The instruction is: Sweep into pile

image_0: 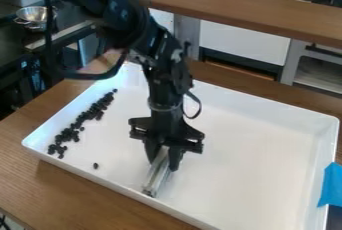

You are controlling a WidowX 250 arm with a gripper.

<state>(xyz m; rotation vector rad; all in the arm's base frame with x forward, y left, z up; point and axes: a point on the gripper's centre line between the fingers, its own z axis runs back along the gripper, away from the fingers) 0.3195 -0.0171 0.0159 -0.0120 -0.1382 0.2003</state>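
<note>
The black gripper (164, 158) hangs over the middle of the white tray (260, 169), its fingers pointing down. It is shut on a pale, narrow bar-like tool (157, 175), whose lower end reaches close to the tray's front wall. Several small dark pieces (79, 124) lie in a long, loose band along the tray's left side. One single dark piece (95, 165) lies apart from them, between the band and the tool.
The tray stands on a wooden counter (80, 194). Blue tape (331, 186) hangs over its right wall. A raised wooden shelf (234, 11) runs behind it, and a metal colander (33, 15) stands at the upper left.
</note>
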